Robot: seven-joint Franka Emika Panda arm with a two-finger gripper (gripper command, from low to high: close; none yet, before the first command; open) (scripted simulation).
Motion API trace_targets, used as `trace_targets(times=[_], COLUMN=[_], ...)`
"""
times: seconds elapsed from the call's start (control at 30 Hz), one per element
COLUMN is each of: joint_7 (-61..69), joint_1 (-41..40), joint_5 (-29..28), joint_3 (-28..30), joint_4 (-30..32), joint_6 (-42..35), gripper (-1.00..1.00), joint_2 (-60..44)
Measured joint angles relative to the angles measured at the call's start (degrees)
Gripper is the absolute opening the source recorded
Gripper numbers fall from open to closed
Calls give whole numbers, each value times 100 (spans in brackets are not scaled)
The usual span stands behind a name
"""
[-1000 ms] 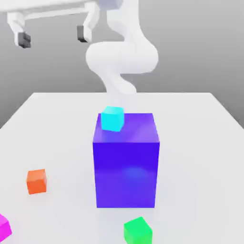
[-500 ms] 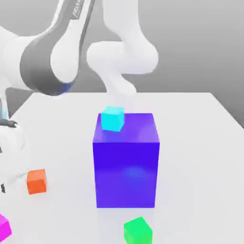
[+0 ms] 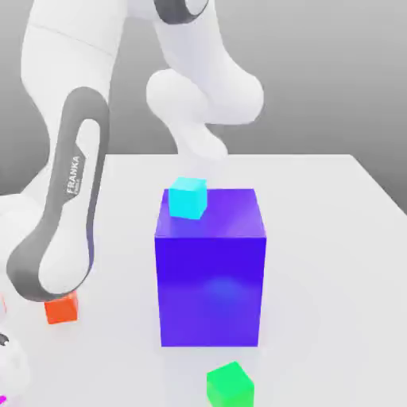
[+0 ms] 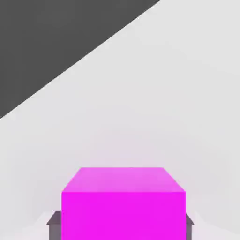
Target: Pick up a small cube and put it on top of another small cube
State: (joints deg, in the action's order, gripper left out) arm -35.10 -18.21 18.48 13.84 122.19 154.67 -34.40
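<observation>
A magenta cube (image 4: 123, 206) lies on the white table, close in the hand view. My gripper (image 4: 120, 226) is open and down around it, with one dark fingertip (image 4: 55, 224) on each side of the cube. In the exterior view my arm (image 3: 67, 207) reaches down to the table's near corner at the exterior view's left. A small cyan cube (image 3: 187, 198) rests on the top of a large blue block (image 3: 210, 274). An orange cube (image 3: 61, 308) is partly hidden behind my arm. A green cube (image 3: 230, 385) lies in front of the blue block.
The large blue block stands mid-table, far taller than the small cubes. The white table (image 3: 318, 238) has bare surface toward the exterior view's right. In the hand view its edge (image 4: 79, 61) meets a dark background.
The arm has swung from high above the table down to the near corner at the exterior view's left, now covering part of the orange cube. The cubes have not moved.
</observation>
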Motion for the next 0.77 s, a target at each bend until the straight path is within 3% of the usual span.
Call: trace_targets(times=[0.17, 0.5, 0.63, 0.67, 0.77], joint_7=[-247, -334, -345, -342, -342], joint_1=[261, 1903, 2447, 2482, 2482], joint_5=[-362, -1366, -1634, -1646, -1646], joint_3=[295, -676, -1097, -1130, -1130], joint_4=[210, 1497, 1719, 1727, 1727], joint_6=[-555, -542, 103, 217, 217], gripper=[-100, -100, -100, 100, 100], joint_2=[770, 2177, 1799, 1695, 1695])
